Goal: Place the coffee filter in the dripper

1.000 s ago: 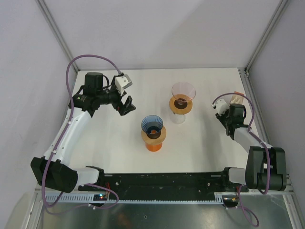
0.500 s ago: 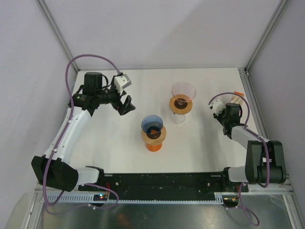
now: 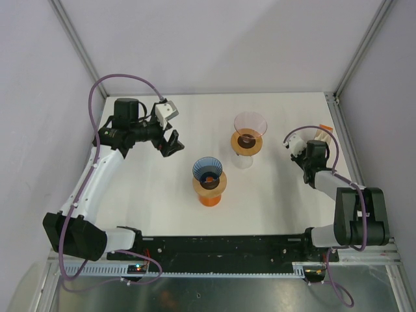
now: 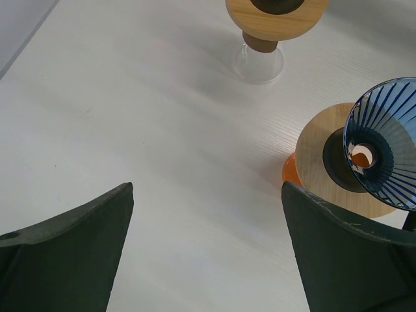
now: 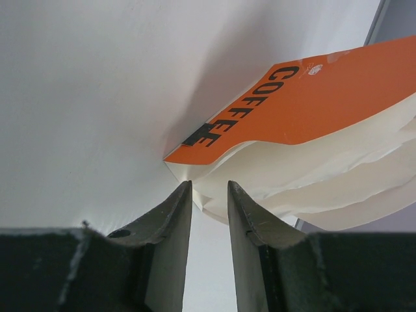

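Where the left arm reaches over the far left of the white table (image 3: 149, 201), the left gripper (image 3: 171, 144) hangs spread wide. It holds nothing, and the wrist view shows bare tabletop between its dark fingers (image 4: 71, 253).

Just right of it, near table centre, is the blue dripper (image 3: 208, 170). It is a ribbed cone, upright, seated on a wooden ring (image 4: 318, 153) over an orange base (image 4: 290, 170). The ribs are visible all the way down to the bottom hole.

Further right and farther back is the pink dripper (image 3: 250, 122). It is a translucent cone, upright on its own wooden disc (image 3: 247, 143) with a clear glass foot (image 4: 259, 65). It stands apart from the blue one.

At the far right, close to the table's right edge, is a stack of coffee filters (image 5: 312, 175). The white sheets are fanned under an orange card (image 5: 305, 104) printed COFFEE.

The right gripper (image 5: 208, 195) is low at the stack. In the wrist view its fingers are drawn close, with only a slim gap between them. The tips meet the lower edge of the white sheets, just under the card's corner. I cannot tell whether a sheet is caught between them.

The filters lie in that stack, well apart from both drippers.
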Motion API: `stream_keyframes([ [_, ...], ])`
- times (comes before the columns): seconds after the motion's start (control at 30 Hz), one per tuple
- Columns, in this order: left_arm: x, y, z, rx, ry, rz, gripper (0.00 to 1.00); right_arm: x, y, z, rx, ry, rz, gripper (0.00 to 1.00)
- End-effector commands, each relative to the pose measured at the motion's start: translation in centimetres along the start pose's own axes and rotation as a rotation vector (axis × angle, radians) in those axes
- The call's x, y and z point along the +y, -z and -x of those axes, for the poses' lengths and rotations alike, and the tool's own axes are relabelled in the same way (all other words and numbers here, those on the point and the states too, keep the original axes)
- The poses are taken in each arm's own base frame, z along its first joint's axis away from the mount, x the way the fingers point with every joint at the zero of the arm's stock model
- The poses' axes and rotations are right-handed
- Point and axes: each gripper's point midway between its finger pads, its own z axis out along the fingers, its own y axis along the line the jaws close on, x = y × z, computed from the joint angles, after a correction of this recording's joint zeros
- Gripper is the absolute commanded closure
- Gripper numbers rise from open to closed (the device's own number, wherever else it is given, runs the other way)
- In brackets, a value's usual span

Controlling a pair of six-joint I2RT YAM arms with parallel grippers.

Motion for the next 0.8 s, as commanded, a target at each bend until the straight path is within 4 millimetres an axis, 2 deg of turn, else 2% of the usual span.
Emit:
stream_keyframes([
  [0.0,0.0,0.4,1.3,-0.044,-0.045,-0.007,0.00,-0.9,-0.5,0.7,-0.014,0.008,-0.040,0.67],
  [0.63,-0.5,0.5,1.2,-0.047,-0.039,-0.032,0.00,-1.5,-1.8,1.0,-0.039,-0.020,-0.058,0.67],
  [0.77,-0.5,0.5,1.2,-0.045,-0.038,-0.035,0.00,-1.8,-1.9,1.1,-0.040,-0.034,-0.070,0.71],
])
